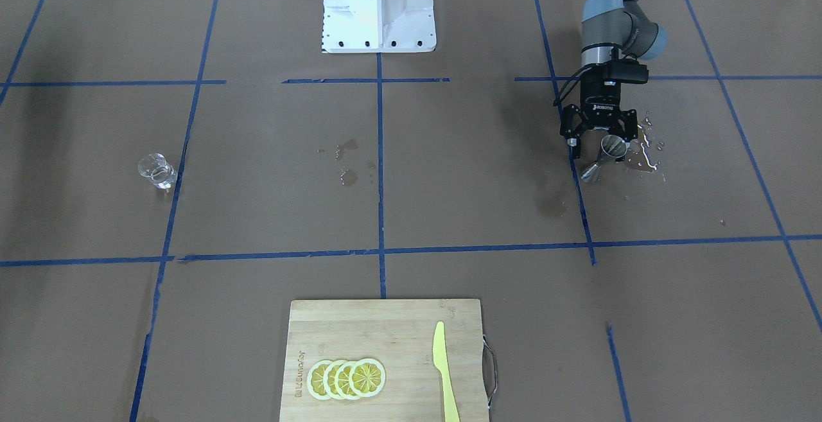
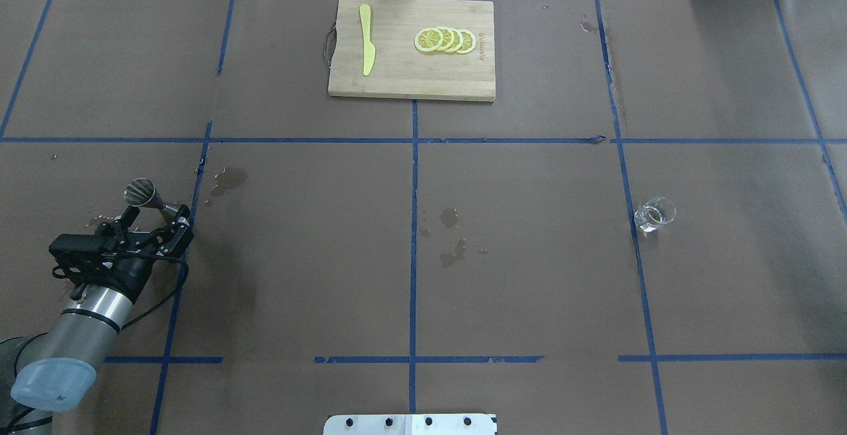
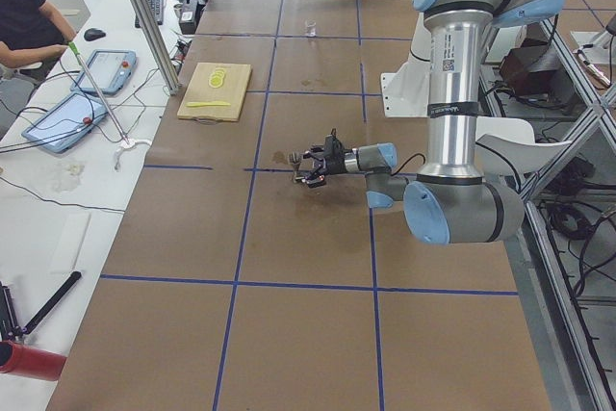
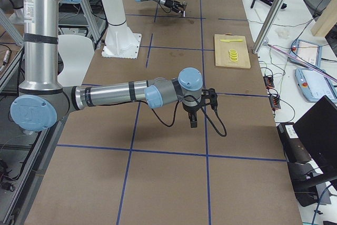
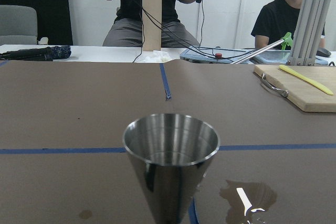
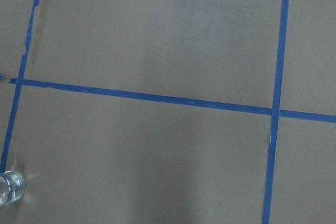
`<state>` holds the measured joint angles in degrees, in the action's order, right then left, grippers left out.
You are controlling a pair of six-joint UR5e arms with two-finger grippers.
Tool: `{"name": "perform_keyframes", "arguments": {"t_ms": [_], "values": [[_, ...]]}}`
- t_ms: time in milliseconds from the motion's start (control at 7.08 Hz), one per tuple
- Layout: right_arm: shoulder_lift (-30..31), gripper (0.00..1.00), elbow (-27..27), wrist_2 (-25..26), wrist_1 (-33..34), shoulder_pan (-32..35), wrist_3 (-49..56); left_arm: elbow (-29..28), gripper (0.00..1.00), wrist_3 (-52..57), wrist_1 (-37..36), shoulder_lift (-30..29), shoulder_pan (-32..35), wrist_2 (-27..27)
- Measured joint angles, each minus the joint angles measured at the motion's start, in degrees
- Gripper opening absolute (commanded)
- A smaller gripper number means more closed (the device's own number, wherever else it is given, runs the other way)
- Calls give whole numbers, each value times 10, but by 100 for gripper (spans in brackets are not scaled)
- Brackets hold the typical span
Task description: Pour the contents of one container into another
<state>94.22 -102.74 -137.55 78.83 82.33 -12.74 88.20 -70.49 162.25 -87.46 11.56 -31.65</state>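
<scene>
Standing upright between the wide-spread left tool (image 1: 598, 142): jigger (image 1: 603, 155). Cup (image 1: 157, 171) sits well apart, nearer right tool (image 4: 193, 122). That one's wide-spread too.

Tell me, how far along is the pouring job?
Barely begun, it seems. Done: nothing certain, only wet patches on the table. In hand: the left gripper sits open around the upright steel jigger. Left: the glass cup stands alone far away; it needs lifting, carrying and pouring.

I see the brown-papered table (image 2: 529, 276), gridded in blue tape (image 2: 413, 289), carrying a cutting board (image 2: 410, 77) at its far edge. Robot-side of the board are wet stains (image 2: 453, 253). Well to the board's right is the glass measuring cup (image 2: 654, 215), and well to its left the steel jigger (image 2: 140, 191), beside a puddle (image 5: 247, 200).
</scene>
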Motion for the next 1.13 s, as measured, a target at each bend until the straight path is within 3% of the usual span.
{"name": "perform_keyframes", "arguments": {"t_ms": [283, 424, 707, 1130], "values": [[0, 100, 0, 0, 0, -1, 0, -6, 93, -4, -1, 0, 5, 2], [0, 100, 0, 0, 0, -2, 0, -10, 82, -4, -2, -1, 6, 2], [0, 100, 1, 0, 0, -4, 1, -11, 72, -1, -2, -1, 6, 3], [0, 100, 4, 0, 0, -4, 1, -11, 64, 1, -2, -2, 6, 3]]}}
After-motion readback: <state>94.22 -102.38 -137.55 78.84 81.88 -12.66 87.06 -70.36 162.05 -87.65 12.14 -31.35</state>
